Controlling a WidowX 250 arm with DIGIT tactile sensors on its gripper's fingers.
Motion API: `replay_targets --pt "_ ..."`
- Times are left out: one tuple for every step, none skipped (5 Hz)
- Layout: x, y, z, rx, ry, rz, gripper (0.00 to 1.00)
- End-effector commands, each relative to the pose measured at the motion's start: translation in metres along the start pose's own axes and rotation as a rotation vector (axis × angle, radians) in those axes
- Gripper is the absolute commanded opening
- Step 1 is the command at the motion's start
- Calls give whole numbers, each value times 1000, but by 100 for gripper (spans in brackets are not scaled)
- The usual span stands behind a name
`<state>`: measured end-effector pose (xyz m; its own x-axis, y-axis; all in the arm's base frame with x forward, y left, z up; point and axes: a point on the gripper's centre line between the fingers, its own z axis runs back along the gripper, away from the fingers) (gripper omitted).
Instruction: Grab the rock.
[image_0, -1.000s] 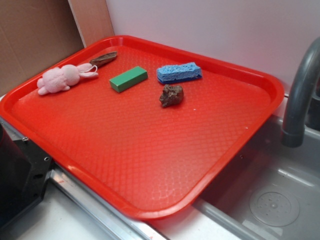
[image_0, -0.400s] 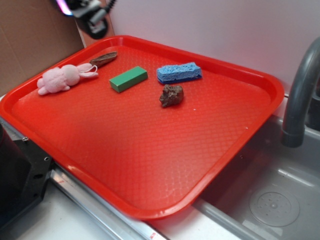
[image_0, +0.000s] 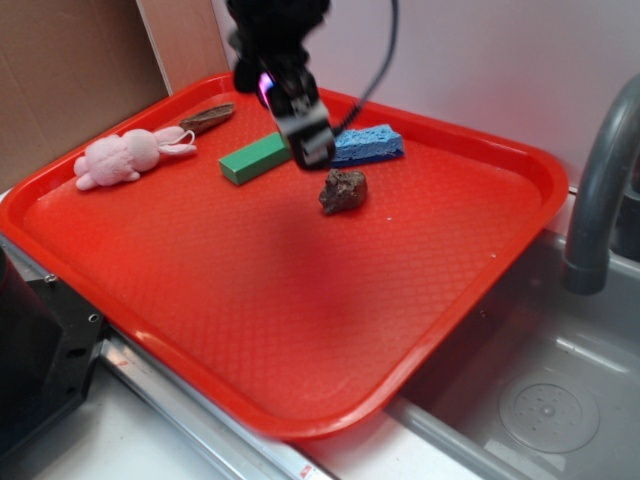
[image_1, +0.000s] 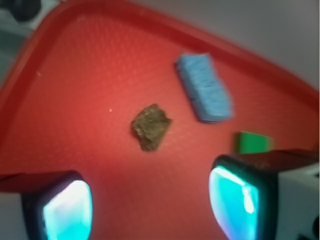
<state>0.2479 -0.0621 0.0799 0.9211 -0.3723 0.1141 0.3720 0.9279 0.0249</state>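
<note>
The rock (image_0: 343, 190) is a small lumpy dark brown chunk lying on the red tray (image_0: 300, 330), just in front of the blue sponge. In the wrist view the rock (image_1: 151, 126) lies ahead of the fingers and between their lines, apart from both. My gripper (image_0: 312, 150) hangs above the tray to the upper left of the rock, over the gap between green block and sponge. The gripper (image_1: 150, 205) is open, its two glowing cyan pads far apart with only bare tray between them.
A blue sponge (image_0: 360, 144) lies behind the rock and a green block (image_0: 255, 159) to its left. A pink plush bunny (image_0: 125, 157) and a flat brown bark-like piece (image_0: 207, 119) lie at the tray's far left. A sink (image_0: 550, 400) and grey faucet (image_0: 600, 190) are on the right.
The arm has come in from the upper left corner and swung right and down, over the tray near the rock. The objects have not moved.
</note>
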Motion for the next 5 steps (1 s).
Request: replay_targets --pt "22 0 -37 -23 -13 1 100" --pt "32 -11 -49 -54 5 -40 100" --pt "40 -13 -49 21 28 -36 13" --pt "21 -9 -35 29 32 44 0" --pt "14 8 7 54 21 180 0"
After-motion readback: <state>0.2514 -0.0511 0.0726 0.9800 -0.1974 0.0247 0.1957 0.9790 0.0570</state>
